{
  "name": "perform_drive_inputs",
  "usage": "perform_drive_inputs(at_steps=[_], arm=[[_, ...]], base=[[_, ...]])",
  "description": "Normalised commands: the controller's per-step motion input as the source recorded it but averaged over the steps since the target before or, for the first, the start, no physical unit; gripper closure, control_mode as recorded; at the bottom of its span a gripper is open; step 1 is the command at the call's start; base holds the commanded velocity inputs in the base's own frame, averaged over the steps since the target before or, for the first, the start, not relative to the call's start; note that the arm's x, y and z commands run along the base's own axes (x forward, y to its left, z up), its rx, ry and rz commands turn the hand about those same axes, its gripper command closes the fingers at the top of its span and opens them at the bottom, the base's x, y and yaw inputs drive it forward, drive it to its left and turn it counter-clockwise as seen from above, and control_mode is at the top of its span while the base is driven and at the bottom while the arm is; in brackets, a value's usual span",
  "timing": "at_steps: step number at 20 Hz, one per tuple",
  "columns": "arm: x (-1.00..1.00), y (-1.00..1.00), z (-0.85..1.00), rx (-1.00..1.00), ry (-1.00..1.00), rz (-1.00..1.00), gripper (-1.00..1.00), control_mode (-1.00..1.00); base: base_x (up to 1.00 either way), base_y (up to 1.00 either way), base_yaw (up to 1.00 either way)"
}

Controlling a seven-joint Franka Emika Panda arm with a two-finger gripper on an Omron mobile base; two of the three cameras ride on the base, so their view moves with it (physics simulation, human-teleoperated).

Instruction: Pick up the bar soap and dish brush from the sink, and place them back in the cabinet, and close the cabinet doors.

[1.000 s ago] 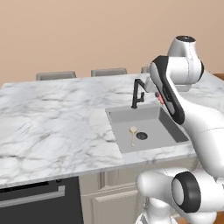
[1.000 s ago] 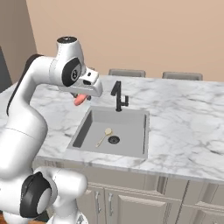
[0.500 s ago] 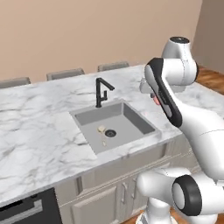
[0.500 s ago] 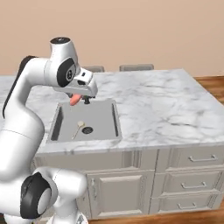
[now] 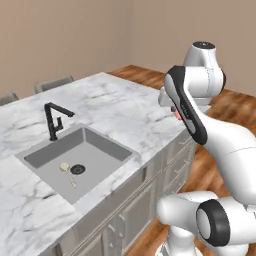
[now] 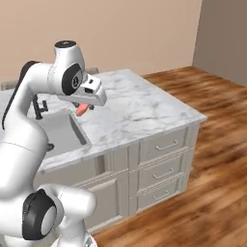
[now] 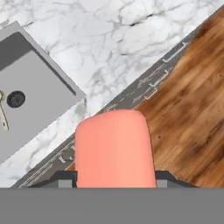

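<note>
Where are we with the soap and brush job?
Done: the bar soap is out of the sink. In hand: the claw holds it above the counter. Left: the dish brush lies beside the drain; both need shelving, then the doors shut.

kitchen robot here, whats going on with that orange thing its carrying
The robot arm's gripper holds the bar soap, lifted above the marble counter beside the sink. The dish brush lies in the basin next to the round drain, not yet picked up. The black faucet stands at the sink's back edge. Wooden floor and drawer fronts show past the counter's end.
</note>
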Motion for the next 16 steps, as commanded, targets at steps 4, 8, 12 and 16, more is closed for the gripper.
perform_drive_inputs(at_steps=[4, 8, 12, 16], arm=[[0.0, 0.0, 0.0, 0.0, 0.0, 0.0, 1.0, 1.0], [0.0, 0.0, 0.0, 0.0, 0.0, 0.0, 1.0, 1.0], [0.0, 0.0, 0.0, 0.0, 0.0, 0.0, 1.0, 1.0], [0.0, 0.0, 0.0, 0.0, 0.0, 0.0, 1.0, 1.0]], base=[[0.0, -0.17, -0.61], [0.0, -0.48, -0.46], [0.0, -0.57, -0.4], [0.0, -0.43, -0.45]])
